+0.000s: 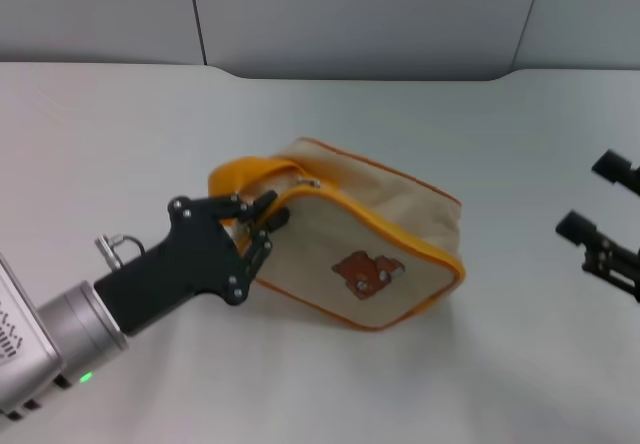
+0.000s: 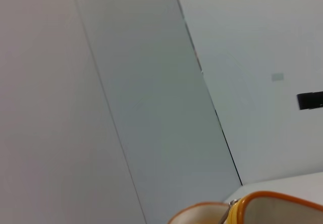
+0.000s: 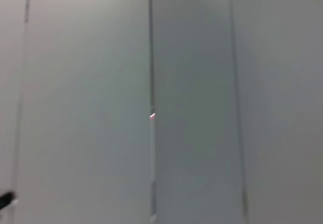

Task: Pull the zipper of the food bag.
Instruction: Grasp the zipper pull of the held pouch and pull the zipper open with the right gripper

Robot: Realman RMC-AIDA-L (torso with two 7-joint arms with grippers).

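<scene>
The food bag (image 1: pixel 352 226), beige with orange piping and a brown bear patch (image 1: pixel 368 274), lies on the white table in the middle of the head view. Its yellow-orange zipper (image 1: pixel 330 196) curves round the top edge. A tiny silver pull tab (image 1: pixel 312 182) sits near the bag's left end, clear of the fingers. My left gripper (image 1: pixel 272 212) is at that left end, closed on the bag's yellow edge beside the loop handle (image 1: pixel 240 176). The left wrist view shows mostly wall panels, with the bag's orange rim (image 2: pixel 267 199) at the bottom. My right gripper (image 1: pixel 598 204) hangs open and empty at the far right, well apart from the bag.
The white table (image 1: pixel 480 104) runs back to grey wall panels (image 1: pixel 360 14). A small silver ring (image 1: pixel 115 247) sticks out of my left arm's wrist. The right wrist view shows only wall panels (image 3: pixel 192 108).
</scene>
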